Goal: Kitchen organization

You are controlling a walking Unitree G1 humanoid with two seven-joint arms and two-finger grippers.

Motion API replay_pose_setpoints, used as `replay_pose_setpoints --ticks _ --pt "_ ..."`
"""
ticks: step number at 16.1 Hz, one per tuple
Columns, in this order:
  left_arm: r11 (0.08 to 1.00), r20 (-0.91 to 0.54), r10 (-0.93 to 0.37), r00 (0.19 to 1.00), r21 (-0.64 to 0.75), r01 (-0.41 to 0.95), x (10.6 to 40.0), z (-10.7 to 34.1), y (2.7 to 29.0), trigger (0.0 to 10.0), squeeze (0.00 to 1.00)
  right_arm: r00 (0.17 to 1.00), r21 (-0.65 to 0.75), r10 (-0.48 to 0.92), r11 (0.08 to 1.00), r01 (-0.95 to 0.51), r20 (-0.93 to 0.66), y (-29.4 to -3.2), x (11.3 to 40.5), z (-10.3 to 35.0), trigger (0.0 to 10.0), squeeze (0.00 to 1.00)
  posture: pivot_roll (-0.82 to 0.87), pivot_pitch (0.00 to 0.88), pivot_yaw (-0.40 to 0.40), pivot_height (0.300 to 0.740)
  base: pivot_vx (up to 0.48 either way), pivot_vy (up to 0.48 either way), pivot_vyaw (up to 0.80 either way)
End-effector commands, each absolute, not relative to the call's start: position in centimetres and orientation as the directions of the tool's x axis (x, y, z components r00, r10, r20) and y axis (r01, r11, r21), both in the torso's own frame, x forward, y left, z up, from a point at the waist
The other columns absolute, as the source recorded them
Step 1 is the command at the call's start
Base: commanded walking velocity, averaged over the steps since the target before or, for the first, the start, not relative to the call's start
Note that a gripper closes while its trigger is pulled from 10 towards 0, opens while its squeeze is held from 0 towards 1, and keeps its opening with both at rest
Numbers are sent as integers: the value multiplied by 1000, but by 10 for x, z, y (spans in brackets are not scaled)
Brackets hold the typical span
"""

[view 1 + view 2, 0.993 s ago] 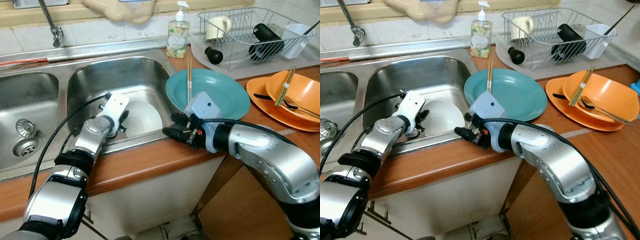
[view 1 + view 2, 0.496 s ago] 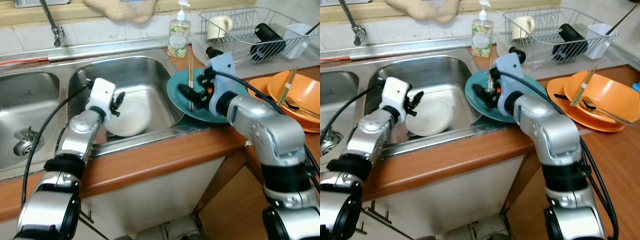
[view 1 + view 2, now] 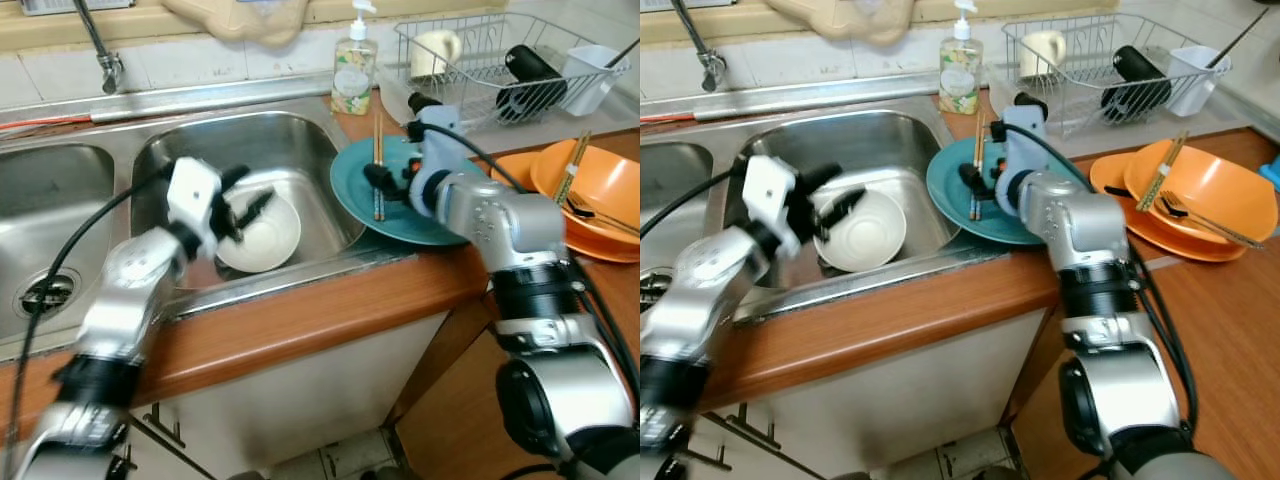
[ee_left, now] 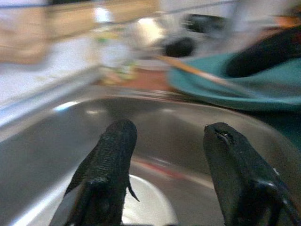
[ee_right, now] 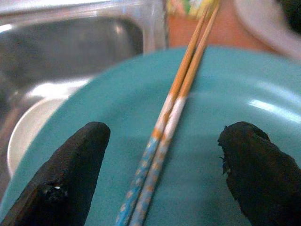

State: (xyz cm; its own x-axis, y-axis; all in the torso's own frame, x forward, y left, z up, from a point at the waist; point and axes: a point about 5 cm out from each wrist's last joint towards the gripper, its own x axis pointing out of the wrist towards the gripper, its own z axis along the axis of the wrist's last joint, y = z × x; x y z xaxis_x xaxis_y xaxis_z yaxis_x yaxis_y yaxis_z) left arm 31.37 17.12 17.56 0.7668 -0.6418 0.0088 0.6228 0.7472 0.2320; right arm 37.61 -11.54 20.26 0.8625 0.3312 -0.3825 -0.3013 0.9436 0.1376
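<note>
A white bowl (image 3: 262, 230) lies open side up in the right sink basin (image 3: 290, 150). My left gripper (image 3: 245, 193) hovers just above the bowl's near-left rim, fingers open and empty; the left wrist view shows the bowl (image 4: 146, 205) below its spread fingers (image 4: 113, 155). A teal plate (image 3: 440, 210) rests on the counter, overlapping the sink edge, with a pair of chopsticks (image 3: 378, 165) lying across it. My right gripper (image 3: 385, 185) is low over the plate, open. In the right wrist view the chopsticks (image 5: 171, 117) run between its fingers (image 5: 70, 174), which are not closed on them.
A soap bottle (image 3: 354, 70) stands behind the plate. A dish rack (image 3: 500, 60) at the back right holds a cup and a black bottle. Stacked orange plates (image 3: 590, 190) with chopsticks and a fork sit at the right. A faucet (image 3: 105, 50) and the left basin (image 3: 50, 230) are at the left.
The right gripper moved from the counter's front edge to the chopsticks on the teal plate. The left gripper drew back from the bowl, which went from tilted to flat.
</note>
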Motion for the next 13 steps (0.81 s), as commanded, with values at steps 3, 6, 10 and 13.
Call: replay_pose_setpoints --ticks 3,6,10,13 --pt "620 -40 -768 639 204 758 290 180 154 10000 0 848 147 326 945 -291 -418 -113 379 198 0 0 -95 0 0 740 0 0 0" --pt "550 -46 -825 564 166 818 277 185 144 10000 0 831 154 327 945 -288 -449 -114 380 192 0 0 -96 0 2 740 0 0 0" --pt "522 -73 -841 537 153 839 273 186 139 10000 0 813 169 340 941 -295 -474 -114 379 187 0 0 -96 0 2 740 0 0 0" --pt "512 -82 -846 526 147 846 272 187 136 10000 0 820 177 333 943 -283 -465 -116 381 187 0 0 -101 0 7 740 0 0 0"
